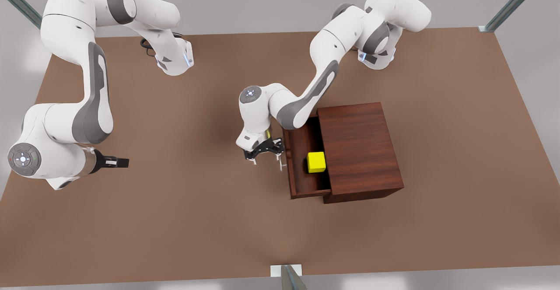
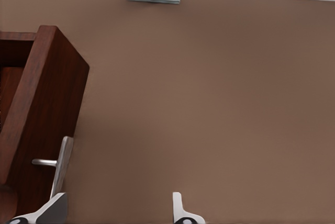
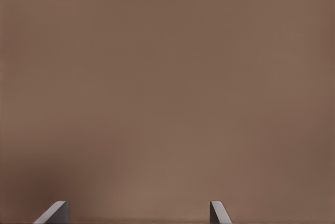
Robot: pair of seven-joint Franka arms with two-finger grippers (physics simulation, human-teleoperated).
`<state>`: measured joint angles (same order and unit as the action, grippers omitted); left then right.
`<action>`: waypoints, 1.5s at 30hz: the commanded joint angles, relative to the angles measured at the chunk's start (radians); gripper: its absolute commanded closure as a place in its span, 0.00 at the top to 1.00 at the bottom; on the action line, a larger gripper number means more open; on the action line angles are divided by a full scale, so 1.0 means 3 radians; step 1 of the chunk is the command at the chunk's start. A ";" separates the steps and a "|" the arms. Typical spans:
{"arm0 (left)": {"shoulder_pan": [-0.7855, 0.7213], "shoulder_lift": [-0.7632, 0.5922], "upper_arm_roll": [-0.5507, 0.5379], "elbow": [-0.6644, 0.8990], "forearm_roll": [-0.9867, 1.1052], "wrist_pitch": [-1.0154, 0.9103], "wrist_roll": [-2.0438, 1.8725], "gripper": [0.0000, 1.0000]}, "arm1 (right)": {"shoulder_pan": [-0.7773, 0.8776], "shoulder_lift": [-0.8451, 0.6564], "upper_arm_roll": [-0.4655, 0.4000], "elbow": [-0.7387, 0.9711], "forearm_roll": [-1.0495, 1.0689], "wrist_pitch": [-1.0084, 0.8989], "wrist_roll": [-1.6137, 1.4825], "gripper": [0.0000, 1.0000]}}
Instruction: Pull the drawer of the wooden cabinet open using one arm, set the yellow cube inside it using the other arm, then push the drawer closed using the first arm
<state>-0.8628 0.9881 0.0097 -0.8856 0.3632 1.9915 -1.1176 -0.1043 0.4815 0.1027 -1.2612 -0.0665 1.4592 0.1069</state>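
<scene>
Inside the open drawer [image 1: 302, 158] of the cabinet [image 1: 361, 150] I saw the cube [image 1: 316, 162]. My left gripper [image 1: 265, 158] hung just before the handle [image 2: 62, 165], fingers spread wide, empty. My right gripper [image 1: 118, 162] waited near the desk's [image 1: 175, 220] far side edge, also wide.

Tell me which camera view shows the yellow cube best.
The front view: the yellow cube sits in plain sight inside the open drawer. The left wrist view catches the drawer's front panel and handle; the right wrist view faces bare table.
</scene>
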 commanded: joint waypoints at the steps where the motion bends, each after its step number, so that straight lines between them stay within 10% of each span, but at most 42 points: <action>1: -0.0008 -0.0006 -0.0002 0.0002 0.0108 -0.0252 0.0509 1.00 | 0.0000 -0.0005 0.0000 0.0001 0.0002 -0.0001 -0.0239 1.00; 35: 0.0406 -0.0292 0.0075 -0.0464 -0.0019 -0.0712 0.0877 1.00 | 0.0000 -0.0005 0.0005 0.0001 -0.0009 -0.0001 -0.0218 1.00; 39: 0.0973 -0.1902 0.0085 -0.0392 -0.0873 -0.2138 0.2374 1.00 | 0.0000 -0.0005 0.0005 0.0006 -0.0009 -0.0001 -0.0223 1.00; 42: 0.1889 -0.2046 0.0080 -0.0596 -0.1297 -0.2415 0.4227 1.00 | 0.0000 -0.0005 0.0000 0.0006 -0.0009 -0.0001 -0.0223 1.00; 44: 0.2201 -0.3376 0.0116 -0.2969 -0.1548 -0.0645 0.4268 1.00 | -0.0005 -0.0005 0.0000 0.0006 -0.0009 -0.0001 -0.0223 1.00; 45: 0.2206 -0.3197 0.0116 -0.2627 -0.1553 -0.0850 0.4242 1.00 | -0.0005 -0.0005 0.0000 0.0006 -0.0009 -0.0001 -0.0223 1.00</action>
<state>-0.1596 0.0762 0.0435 -1.5915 -0.0257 1.5953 -0.5759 -0.1057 0.4815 0.1027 -1.2599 -0.0696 1.4592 0.0455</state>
